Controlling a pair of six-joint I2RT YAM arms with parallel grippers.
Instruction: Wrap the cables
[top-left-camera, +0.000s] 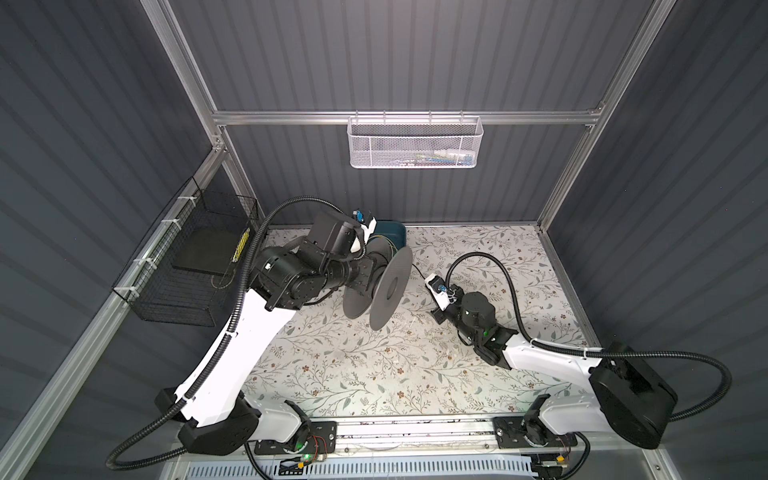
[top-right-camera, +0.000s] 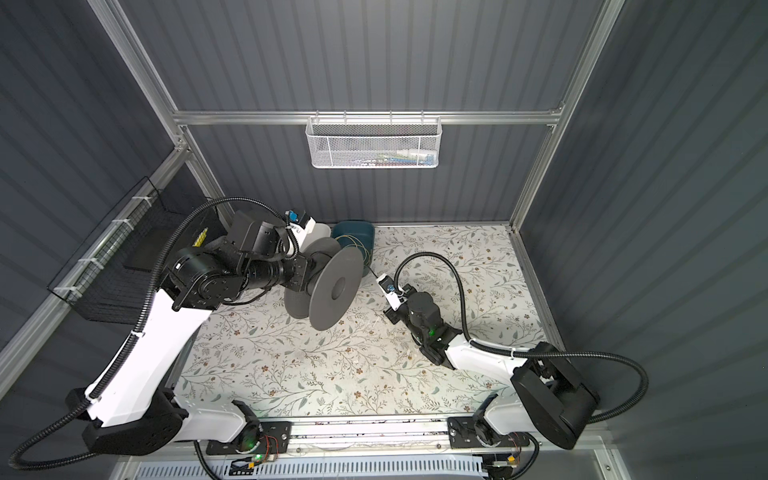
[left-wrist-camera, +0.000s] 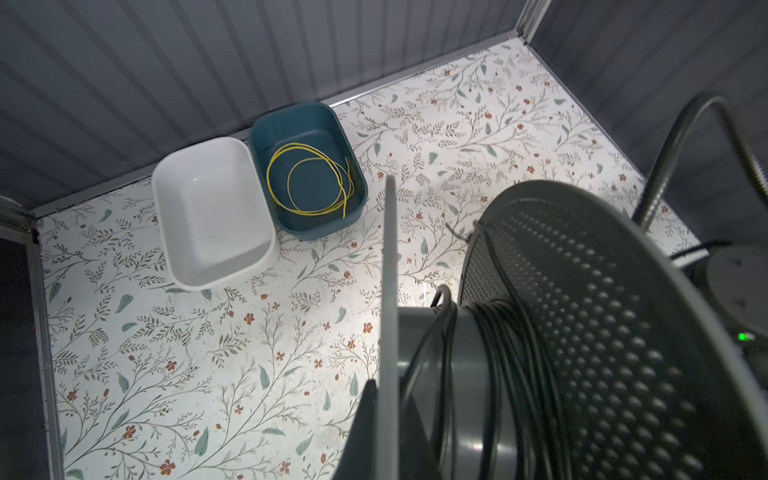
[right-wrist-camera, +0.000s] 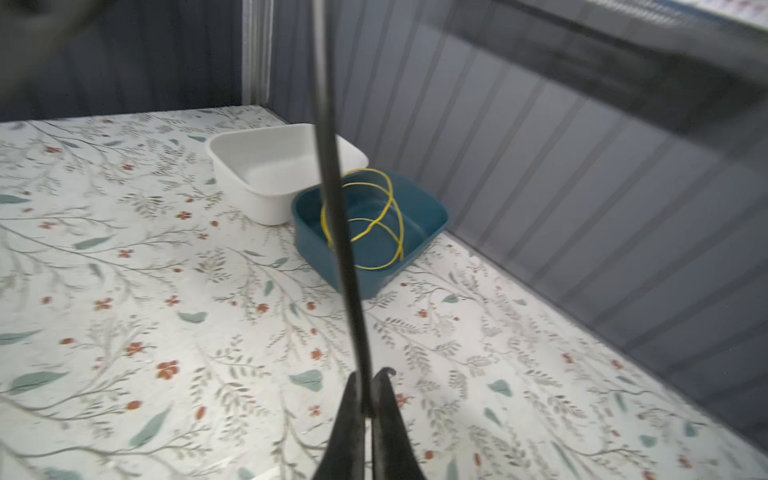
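Above the middle of the table (top-left-camera: 374, 374), the black wire (right-wrist-camera: 334, 187) is pinched by the closed right gripper (right-wrist-camera: 368, 399). The spool (top-left-camera: 390, 286) is clamped by its rim in the left gripper (left-wrist-camera: 388, 424). If tugged hard, the wire could be pulled free.

Table (top-left-camera: 353, 374): floral-print covering, grey-green leaves and small red flowers. White plastic bin (left-wrist-camera: 216, 208) and teal plastic bin (left-wrist-camera: 299, 120) sit just beside each other at the table's far edge, left of its middle, with the white one nearer the far-left corner. White mesh basket (top-left-camera: 415, 143) hangs on the rear rail. Black wire basket (top-left-camera: 187, 282) is fixed to the left wall.
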